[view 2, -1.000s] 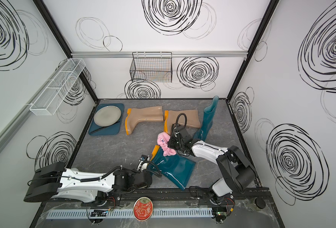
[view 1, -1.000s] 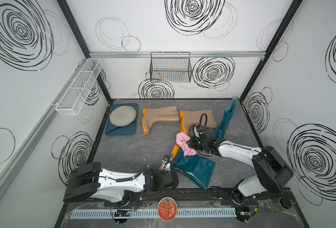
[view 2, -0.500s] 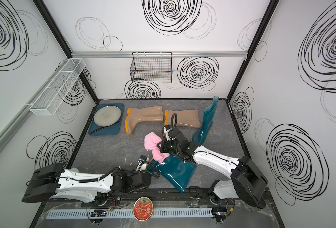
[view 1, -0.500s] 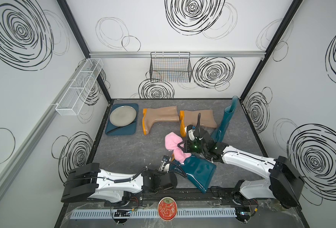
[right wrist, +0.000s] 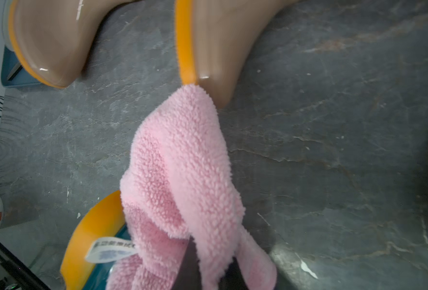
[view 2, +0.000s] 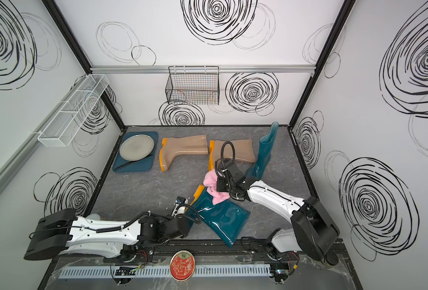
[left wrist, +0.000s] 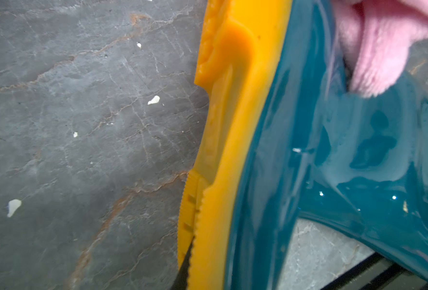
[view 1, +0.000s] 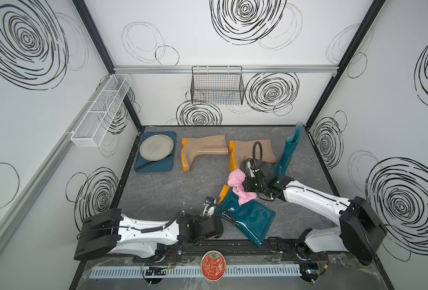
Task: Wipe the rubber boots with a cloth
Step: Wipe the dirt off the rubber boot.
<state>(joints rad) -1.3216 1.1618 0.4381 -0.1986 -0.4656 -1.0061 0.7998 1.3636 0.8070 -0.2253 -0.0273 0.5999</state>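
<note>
Jaws of the right gripper (right wrist: 208, 266) are seen clamped on a bunched fold of the cloth (right wrist: 180, 163), whose loose end is draped onto the foot of the lying teal boot (view 1: 248, 218), beside its orange sole (left wrist: 233, 113). The cloth is judged soft, light and floppy. It is best pinched in a thick fold, as it is now, so that a pad of pile can be pressed to the rubber.

The left gripper (view 1: 209, 204) is placed at that boot's sole, but whether it is closed on the sole cannot be told. The boot is judged glossy, slippery and limp in the shaft, so it is better steadied at the stiff sole than at the leg.

Further out, the upright teal boot (view 1: 289, 148) is seen standing near the right wall. Two tan boots (view 1: 203, 148) are laid on their sides at the back of the table (view 1: 170, 190), with the nearer one's toe just beside the cloth.
</note>
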